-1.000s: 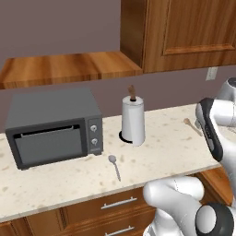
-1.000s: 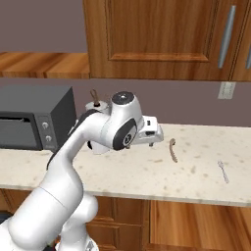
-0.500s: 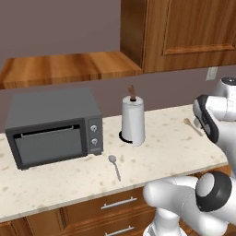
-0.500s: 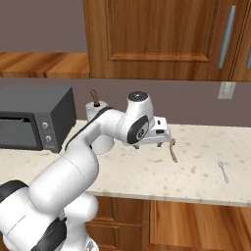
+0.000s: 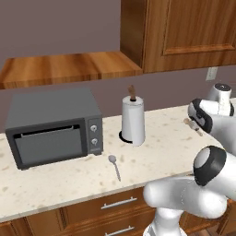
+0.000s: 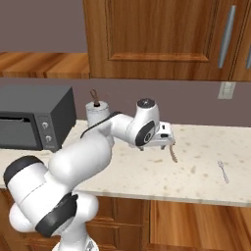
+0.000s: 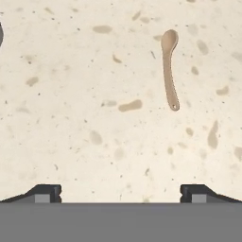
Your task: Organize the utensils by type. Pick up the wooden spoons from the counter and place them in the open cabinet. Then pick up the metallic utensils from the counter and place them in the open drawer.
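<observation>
Gripper (image 7: 121, 191) moved right toward tan wooden spoon (image 7: 168, 68) w/ round bowl, jaws wide.

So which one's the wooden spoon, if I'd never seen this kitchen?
Start at the beige speckled counter and find the white paper towel roll. Further right along the counter, near the robot's open gripper, lies the wooden spoon. It is tan, unlike the thin silver spoon lying in front of the grey toaster oven.
</observation>
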Motion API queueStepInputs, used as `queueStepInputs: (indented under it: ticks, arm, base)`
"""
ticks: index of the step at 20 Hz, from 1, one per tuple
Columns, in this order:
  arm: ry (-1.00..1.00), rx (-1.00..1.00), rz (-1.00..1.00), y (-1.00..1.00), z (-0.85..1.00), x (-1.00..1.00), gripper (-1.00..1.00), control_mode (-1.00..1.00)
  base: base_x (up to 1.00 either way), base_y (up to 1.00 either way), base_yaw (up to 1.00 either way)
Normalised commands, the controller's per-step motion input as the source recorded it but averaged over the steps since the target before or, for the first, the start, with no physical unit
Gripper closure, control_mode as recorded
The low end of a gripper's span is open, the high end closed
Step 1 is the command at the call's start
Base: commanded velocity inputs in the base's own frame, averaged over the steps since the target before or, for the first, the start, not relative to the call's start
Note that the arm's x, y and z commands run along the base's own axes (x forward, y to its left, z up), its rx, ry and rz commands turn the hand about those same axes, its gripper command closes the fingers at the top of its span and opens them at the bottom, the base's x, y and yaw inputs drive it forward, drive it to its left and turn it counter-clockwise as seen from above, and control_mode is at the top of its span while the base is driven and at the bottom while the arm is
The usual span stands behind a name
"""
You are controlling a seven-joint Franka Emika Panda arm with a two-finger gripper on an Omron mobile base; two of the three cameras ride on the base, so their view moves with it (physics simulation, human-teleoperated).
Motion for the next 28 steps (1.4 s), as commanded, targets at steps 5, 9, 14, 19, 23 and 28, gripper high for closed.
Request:
queueStepInputs:
  ticks: [5, 9, 14, 19, 23, 28]
  arm:
    - [0.05, 0.07, 0.00, -0.24, -0.29, 0.47, -1.00, -1.00]
    - [0.03, 0.08, 0.00, -0.22, -0.25, 0.49, -1.00, -1.00]
    - [0.00, 0.02, 0.00, -0.12, -0.19, 0.43, -1.00, -1.00]
    - [0.00, 0.00, 0.00, -0.15, -0.22, 0.34, -1.00, -1.00]
    - [0.00, 0.00, 0.00, -0.16, -0.26, 0.29, -1.00, -1.00]
    - [0.00, 0.00, 0.00, -0.02, -0.30, 0.16, -1.00, -1.00]
  base:
    - [0.00, 0.00, 0.00]
    - [0.00, 0.00, 0.00]
    - [0.00, 0.00, 0.00]
    - [0.00, 0.00, 0.00]
    - [0.00, 0.00, 0.00]
    - [0.00, 0.00, 0.00]
